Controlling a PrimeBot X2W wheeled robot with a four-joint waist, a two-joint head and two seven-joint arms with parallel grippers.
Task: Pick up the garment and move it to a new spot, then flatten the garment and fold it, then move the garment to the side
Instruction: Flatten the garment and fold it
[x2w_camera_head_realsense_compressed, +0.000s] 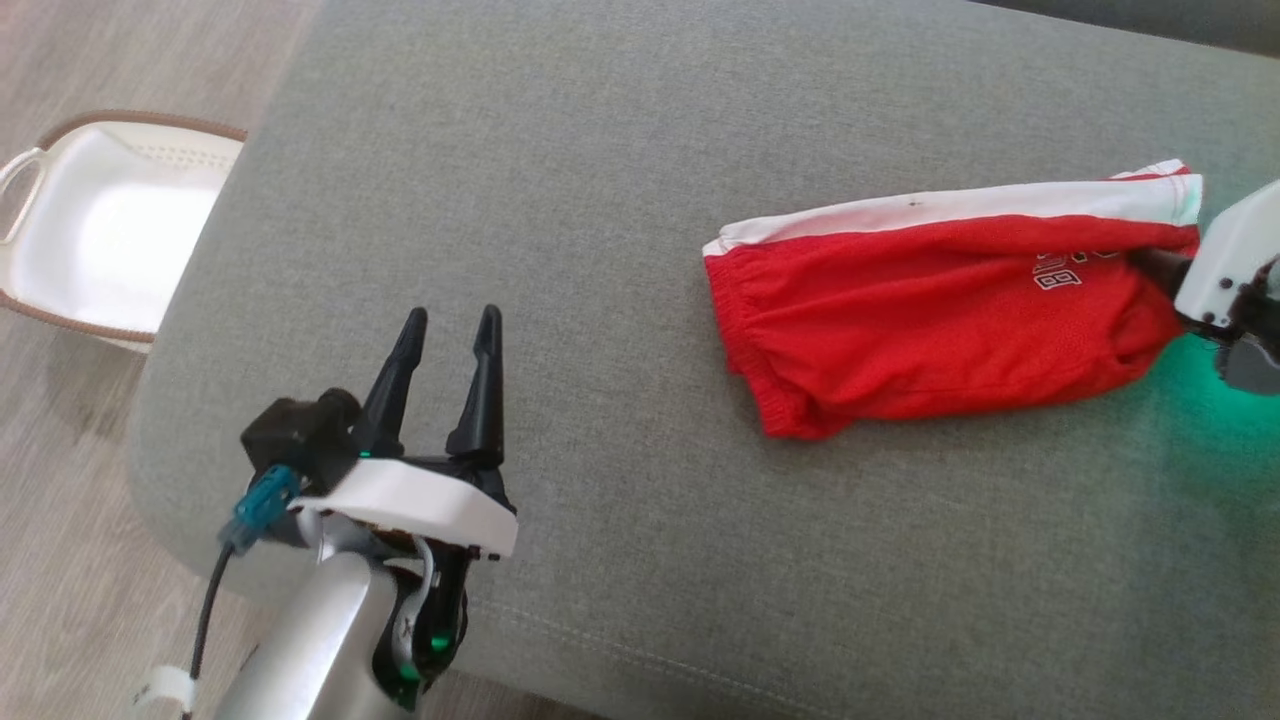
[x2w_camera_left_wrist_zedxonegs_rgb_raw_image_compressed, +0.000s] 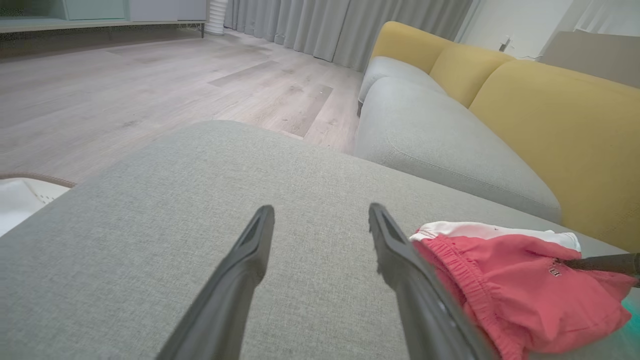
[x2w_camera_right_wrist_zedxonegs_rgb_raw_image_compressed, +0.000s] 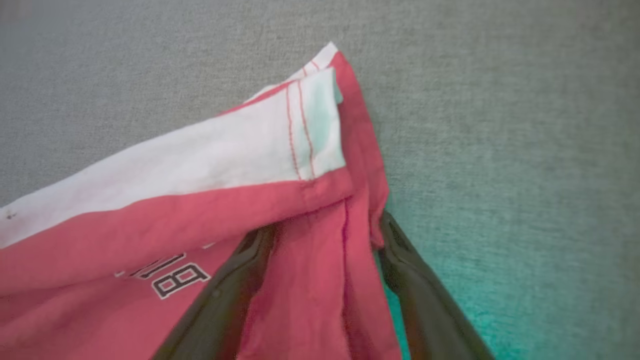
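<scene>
The garment (x2w_camera_head_realsense_compressed: 940, 310), red shorts with a white side stripe and a small printed logo, lies folded lengthwise on the right half of the grey cushion (x2w_camera_head_realsense_compressed: 600, 150). My right gripper (x2w_camera_head_realsense_compressed: 1160, 270) is at its right end. In the right wrist view the garment's hem (x2w_camera_right_wrist_zedxonegs_rgb_raw_image_compressed: 320, 190) sits between the two spread fingers of my right gripper (x2w_camera_right_wrist_zedxonegs_rgb_raw_image_compressed: 325, 225), whose jaws stand open and do not pinch the cloth. My left gripper (x2w_camera_head_realsense_compressed: 453, 318) hovers open over the cushion's front left, well left of the garment (x2w_camera_left_wrist_zedxonegs_rgb_raw_image_compressed: 520, 285), nothing between its fingers (x2w_camera_left_wrist_zedxonegs_rgb_raw_image_compressed: 250, 260).
A white laundry basket (x2w_camera_head_realsense_compressed: 110, 230) stands on the wooden floor off the cushion's left edge. A sofa with a grey seat (x2w_camera_left_wrist_zedxonegs_rgb_raw_image_compressed: 440, 140) and yellow back (x2w_camera_left_wrist_zedxonegs_rgb_raw_image_compressed: 550, 125) stands beyond the cushion. Bare grey fabric spreads left of the garment.
</scene>
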